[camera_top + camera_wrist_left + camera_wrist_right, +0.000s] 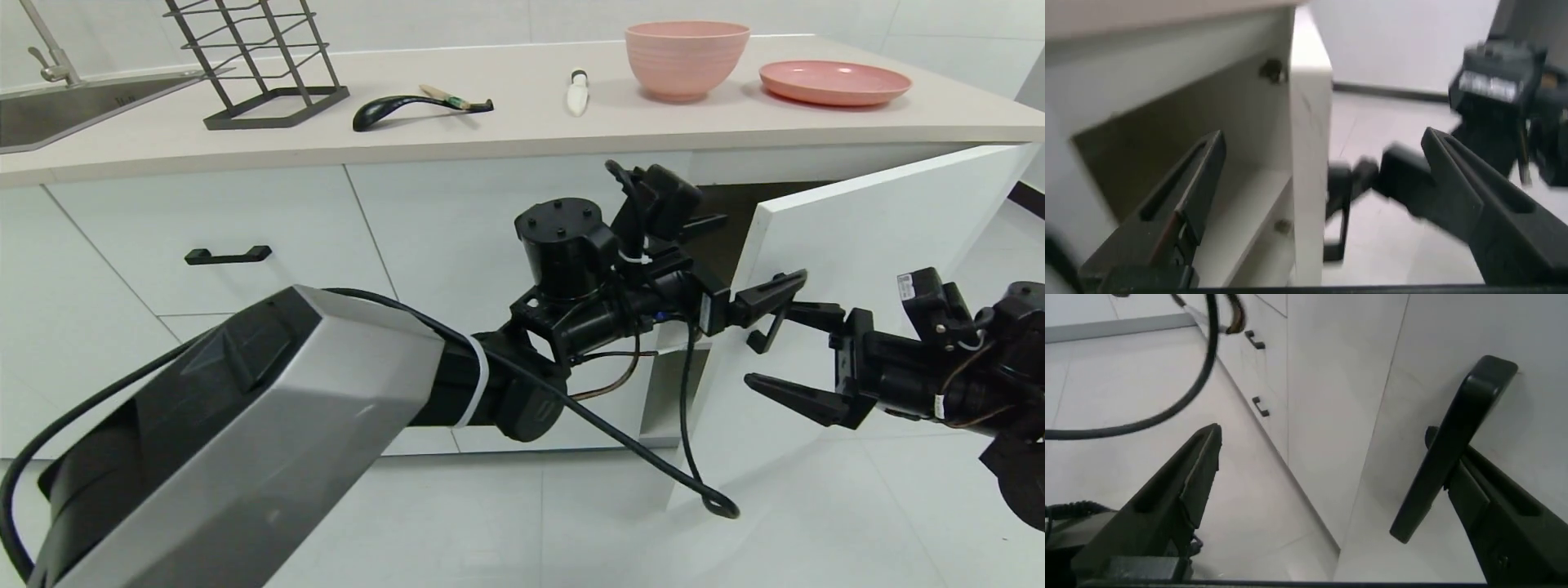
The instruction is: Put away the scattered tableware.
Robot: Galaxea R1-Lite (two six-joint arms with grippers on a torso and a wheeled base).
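Tableware is all up on the beige worktop (pixel 506 122), well above both pincers. Ribbed pink bowl (pixel 687 59) sits twd the back edge, right of centre. Flat pink plate (pixel 834 82) is just beside it, nearer the right end, not touching. Small white knife-shaped utensil (pixel 577 94) lies left of the bowl. Black curved spoon (pixel 400 106) is mid-worktop w/ a wood-handled stick-like item (pixel 445 96) at its handle end; touching or not, can't tell. Black wire rack (pixel 261 73) stands twd the left, next to the steel sink (pixel 49 114) at the left end. Under the worktop's right part a white cabinet door (pixel 882 237) hangs open. Left pincer (pixel 1323 137) is spread wide, gripping nothing, straddling the door's free edge: one finger on the cabinet side, one on the outer side. Right pincer (pixel 768 343) is also spread w/ nothing in it, at the door's outer face, one finger right by the black bar handle (pixel 1454 449).
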